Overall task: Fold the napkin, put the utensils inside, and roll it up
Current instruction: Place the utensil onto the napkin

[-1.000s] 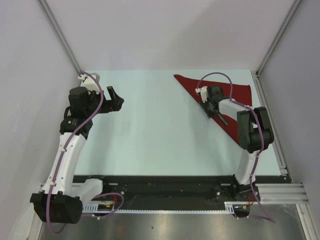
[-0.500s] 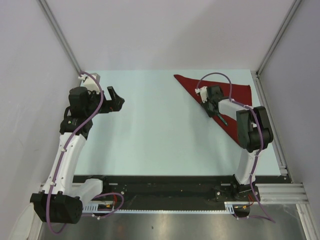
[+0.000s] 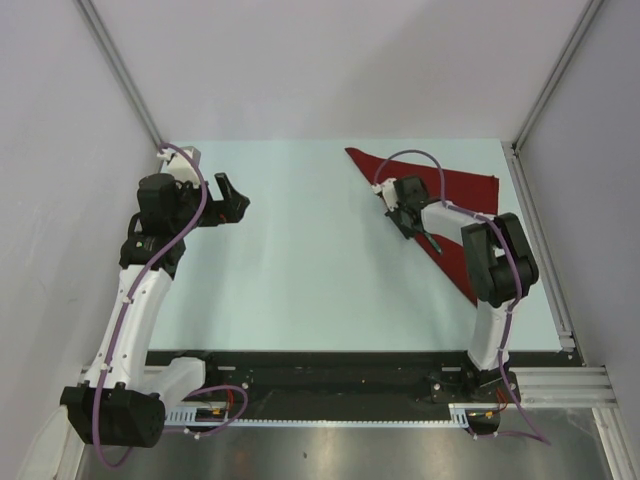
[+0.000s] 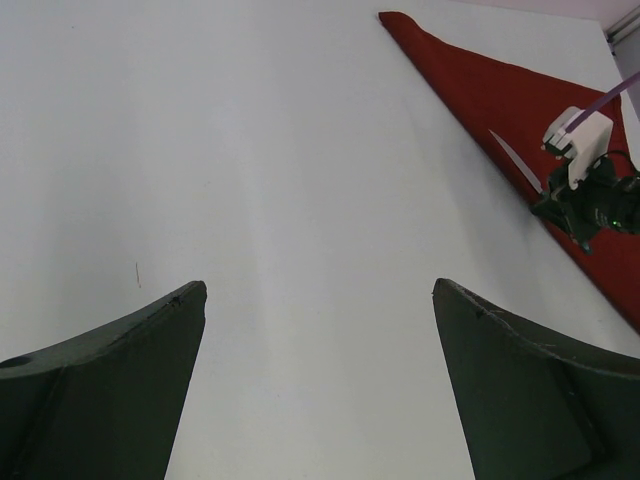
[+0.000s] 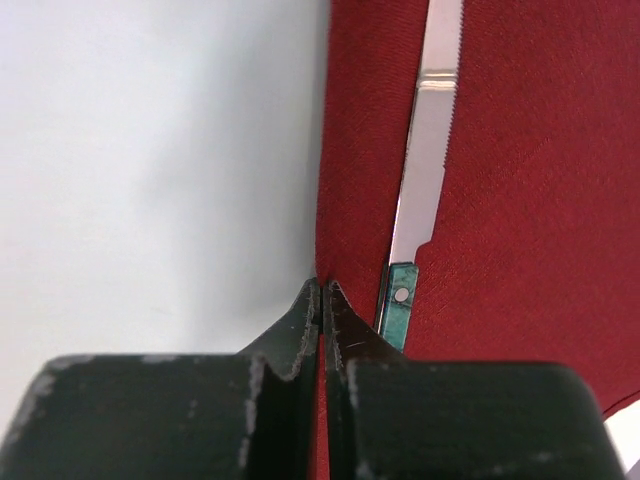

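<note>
The right gripper (image 5: 322,300) clamps the napkin's (image 5: 500,200) left edge beside the knife (image 5: 425,150), dragging the whole napkin left; the left gripper (image 4: 320,380) gapes wide. Next, probably pull it a little further left, then let go.

A pale blue-green table (image 3: 300,270) sits enclosed by grey walls (image 3: 340,60), with aluminium posts (image 3: 118,70) rising at its far corners.

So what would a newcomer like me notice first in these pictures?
Probably the dark red napkin, a triangle at the far right of the pale table and the only strong colour there. A slim knife lies on it close to its long edge, and the right gripper is pinched shut on that edge, right beside the knife's handle. The left gripper hangs wide open over bare table on the left.
</note>
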### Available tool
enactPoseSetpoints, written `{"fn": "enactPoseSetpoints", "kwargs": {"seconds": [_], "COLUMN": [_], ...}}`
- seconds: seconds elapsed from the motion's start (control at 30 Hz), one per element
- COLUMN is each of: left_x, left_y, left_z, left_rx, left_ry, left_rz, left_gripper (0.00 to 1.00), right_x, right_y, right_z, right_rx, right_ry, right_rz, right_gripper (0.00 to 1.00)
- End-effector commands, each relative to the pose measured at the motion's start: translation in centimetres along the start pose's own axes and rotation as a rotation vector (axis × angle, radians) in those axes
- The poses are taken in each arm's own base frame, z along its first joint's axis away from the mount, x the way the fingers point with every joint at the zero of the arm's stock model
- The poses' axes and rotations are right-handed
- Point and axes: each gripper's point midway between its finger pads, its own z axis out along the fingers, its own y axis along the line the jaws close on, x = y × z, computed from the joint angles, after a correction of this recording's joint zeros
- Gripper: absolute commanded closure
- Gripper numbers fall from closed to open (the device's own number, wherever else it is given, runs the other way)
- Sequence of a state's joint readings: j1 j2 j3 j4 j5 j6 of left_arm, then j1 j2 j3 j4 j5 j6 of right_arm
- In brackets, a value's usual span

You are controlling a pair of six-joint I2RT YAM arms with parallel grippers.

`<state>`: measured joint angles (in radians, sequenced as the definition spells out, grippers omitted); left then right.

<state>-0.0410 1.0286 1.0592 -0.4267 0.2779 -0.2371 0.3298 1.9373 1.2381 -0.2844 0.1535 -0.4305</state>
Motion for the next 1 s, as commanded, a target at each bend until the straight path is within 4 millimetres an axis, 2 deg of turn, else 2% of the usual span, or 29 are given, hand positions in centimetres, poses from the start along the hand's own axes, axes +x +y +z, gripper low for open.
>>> {"fn": "enactPoseSetpoints", "kwargs": {"seconds": [0.0, 0.03, 0.07, 0.17, 0.2, 0.27, 0.3, 0.37, 0.4, 0.5, 0.53, 0.6, 0.63, 0.73, 0.77, 0.8, 0.9, 0.93, 0.97], "left_x": [-0.9, -0.9, -0.9, -0.9, -0.9, -0.9, -0.9, -0.9, -0.9, -1.0, -1.0, -1.0, -1.0, -1.0, -1.0, -1.0, -0.9, -0.8, -0.7], "left_y": [-0.5, -0.5, -0.5, -0.5, -0.5, -0.4, -0.5, -0.5, -0.5, -0.5, -0.5, -0.5, -0.5, -0.5, -0.5, -0.5, -0.4, -0.5, -0.5], "left_z": [0.0, 0.1, 0.0, 0.0, 0.0, 0.0, 0.0, 0.0, -0.1, -0.1, -0.1, -0.2, -0.1, -0.2, -0.1, -0.2, 0.0, 0.0, 0.1], "left_rx": [0.032, 0.036, 0.034, 0.032, 0.032, 0.031, 0.032, 0.034, 0.033, 0.030, 0.032, 0.031, 0.029, 0.030, 0.029, 0.031, 0.028, 0.032, 0.035], "left_ry": [-0.037, -0.035, -0.037, -0.037, -0.037, -0.038, -0.036, -0.037, -0.039, -0.041, -0.043, -0.044, -0.043, -0.042, -0.041, -0.044, -0.040, -0.036, -0.034], "left_rz": [-0.008, -0.009, -0.008, -0.008, -0.010, -0.009, -0.010, -0.008, -0.008, -0.007, -0.006, -0.006, -0.007, -0.007, -0.007, -0.006, -0.011, -0.013, -0.015], "left_gripper": [0.00, 0.00, 0.00, 0.00, 0.00, 0.00, 0.00, 0.00, 0.00, 0.00, 0.00, 0.00, 0.00, 0.00, 0.00, 0.00, 0.00, 0.00, 0.00], "right_x": [0.6, 0.8, 0.0, 0.1, -0.6, -0.5, -1.4, -2.0, -2.8, -3.4, -4.4, -4.8, -5.7, -7.1, -8.0, -9.0, -9.7, -10.6, -10.4], "right_y": [5.3, 6.0, 7.5, 10.0, 11.8, 13.4, 15.4, 17.5, 19.1, 21.6, 22.9, 24.5, 25.3, 26.2, 26.3, 25.7, 24.5, 23.5, 23.0], "right_z": [-0.2, 0.0, -0.1, 0.2, -0.3, -0.1, -0.8, -1.1, -1.7, -2.2, -2.6, -2.9, -3.4, -4.3, -5.0, -6.1, -8.6, -10.8, -11.6], "right_rx": [-0.082, -0.087, -0.097, -0.087, -0.094, -0.081, -0.093, -0.102, -0.114, -0.126, -0.148, -0.164, -0.168, -0.188, -0.191, -0.190, -0.173, -0.174, -0.168], "right_ry": [0.062, 0.078, 0.070, 0.118, 0.121, 0.148, 0.136, 0.128, 0.110, 0.113, 0.090, 0.089, 0.066, 0.034, 0.012, -0.018, -0.054, -0.100, -0.105], "right_rz": [-0.013, -0.010, -0.027, -0.014, -0.008, -0.013, -0.038, -0.030, -0.048, -0.038, -0.042, -0.032, -0.033, 0.003, 0.012, 0.030, 0.050, 0.077, 0.098], "right_gripper": [1.00, 1.00, 1.00, 1.00, 1.00, 1.00, 1.00, 1.00, 1.00, 1.00, 1.00, 1.00, 1.00, 0.99, 0.94, 0.80, 0.54, 0.52, 0.50]}}
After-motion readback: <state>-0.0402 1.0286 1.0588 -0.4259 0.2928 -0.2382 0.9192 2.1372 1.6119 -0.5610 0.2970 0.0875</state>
